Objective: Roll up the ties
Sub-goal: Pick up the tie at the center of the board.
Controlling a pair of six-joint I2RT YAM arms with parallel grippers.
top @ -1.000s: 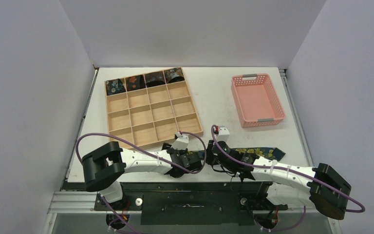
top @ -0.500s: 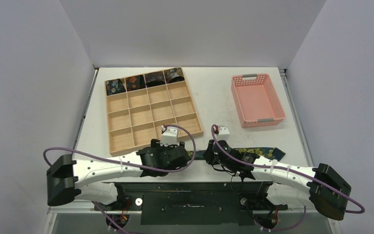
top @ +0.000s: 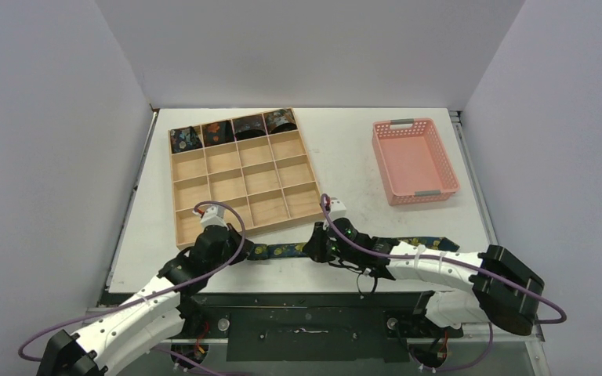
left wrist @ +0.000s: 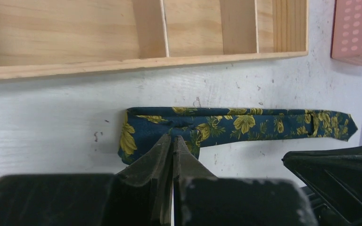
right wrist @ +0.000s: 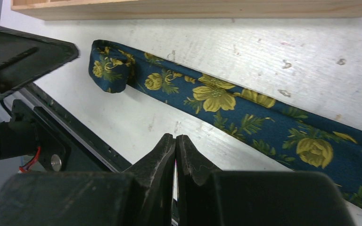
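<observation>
A navy tie (top: 278, 251) with yellow flowers lies stretched along the table's near edge, and its left end is folded over into a small lump (right wrist: 111, 66). My left gripper (top: 241, 252) is shut. Its tips (left wrist: 173, 137) sit at the near edge of that folded end (left wrist: 136, 134), and I see no fabric between them. My right gripper (top: 311, 249) is shut and empty, hovering over bare table (right wrist: 176, 136) just on the near side of the tie's strip (right wrist: 217, 99). Several rolled ties (top: 216, 131) fill the back row of the wooden tray.
The wooden compartment tray (top: 204, 227) stands just beyond the tie, its near wall (left wrist: 122, 66) close to my left gripper. A pink plastic basket (top: 384, 168) sits at the back right. The table's black front edge (right wrist: 66, 141) runs right beside the tie.
My left gripper has turned and shifted a little to the left near the tie's left end, and its jaws have closed. The right gripper has shifted left along the tie.
</observation>
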